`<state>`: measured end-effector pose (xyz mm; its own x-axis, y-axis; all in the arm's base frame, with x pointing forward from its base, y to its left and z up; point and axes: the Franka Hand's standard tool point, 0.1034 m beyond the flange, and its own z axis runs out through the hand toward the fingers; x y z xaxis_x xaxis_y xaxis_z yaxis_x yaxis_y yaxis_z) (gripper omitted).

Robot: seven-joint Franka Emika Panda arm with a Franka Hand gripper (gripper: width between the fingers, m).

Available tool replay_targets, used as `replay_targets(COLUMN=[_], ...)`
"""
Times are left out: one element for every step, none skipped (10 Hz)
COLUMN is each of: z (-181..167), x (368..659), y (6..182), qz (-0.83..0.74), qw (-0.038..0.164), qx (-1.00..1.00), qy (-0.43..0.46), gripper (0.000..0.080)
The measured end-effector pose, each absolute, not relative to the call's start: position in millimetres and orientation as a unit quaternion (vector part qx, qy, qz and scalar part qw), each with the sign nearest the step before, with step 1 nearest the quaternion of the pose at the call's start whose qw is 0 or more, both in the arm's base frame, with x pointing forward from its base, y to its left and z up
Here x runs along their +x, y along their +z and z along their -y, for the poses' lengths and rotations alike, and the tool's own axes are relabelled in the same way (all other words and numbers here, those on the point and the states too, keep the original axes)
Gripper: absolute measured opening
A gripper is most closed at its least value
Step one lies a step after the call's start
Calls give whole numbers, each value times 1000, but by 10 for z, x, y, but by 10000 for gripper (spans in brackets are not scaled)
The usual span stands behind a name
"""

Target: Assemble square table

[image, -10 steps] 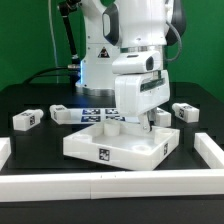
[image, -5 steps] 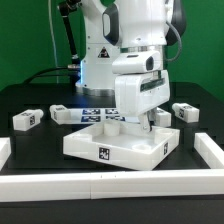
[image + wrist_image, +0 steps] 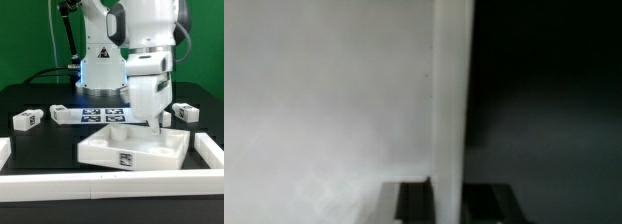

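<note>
The white square table top [image 3: 108, 152], a tray with a raised rim and a tag on its front wall, lies on the black table. My gripper [image 3: 155, 123] points down over its rim on the exterior view's right and is shut on that rim. In the wrist view the rim [image 3: 452, 100] runs straight between my two dark fingers [image 3: 411, 205], with the tray floor [image 3: 322, 100] on one side. Four white legs show: two [image 3: 27, 119] [image 3: 62, 114] at the exterior view's left, two [image 3: 185, 112] at the right.
The marker board [image 3: 103, 113] lies behind the tray in front of the arm's base. Long white border bars run along the front [image 3: 110, 186], the exterior view's left [image 3: 5, 150] and the right [image 3: 210, 150].
The table top has slid toward the exterior view's right and turned slightly. My gripper has moved right with it, still on the rim.
</note>
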<state>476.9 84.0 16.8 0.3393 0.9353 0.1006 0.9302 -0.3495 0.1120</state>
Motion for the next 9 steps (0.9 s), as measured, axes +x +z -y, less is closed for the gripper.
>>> replay_targets(z=[-830,-824,-824,-825,-823,-816,-825,-838,-830], x=[4772,4772,4772,4772,4779,4817,4863,4894,4886], y=[168,169,169,169,169,170,168,170,168], qz=[-566,-566,-566,-566,-584,-620,-659,-676,-672], qw=[18,18,18,18,19,20,21,20,20], qx=[821,821,821,821,808,782,751,736,739], qy=[77,77,77,77,73,60,44,34,35], gripper=[61,61,61,61,61,61,61,61,61])
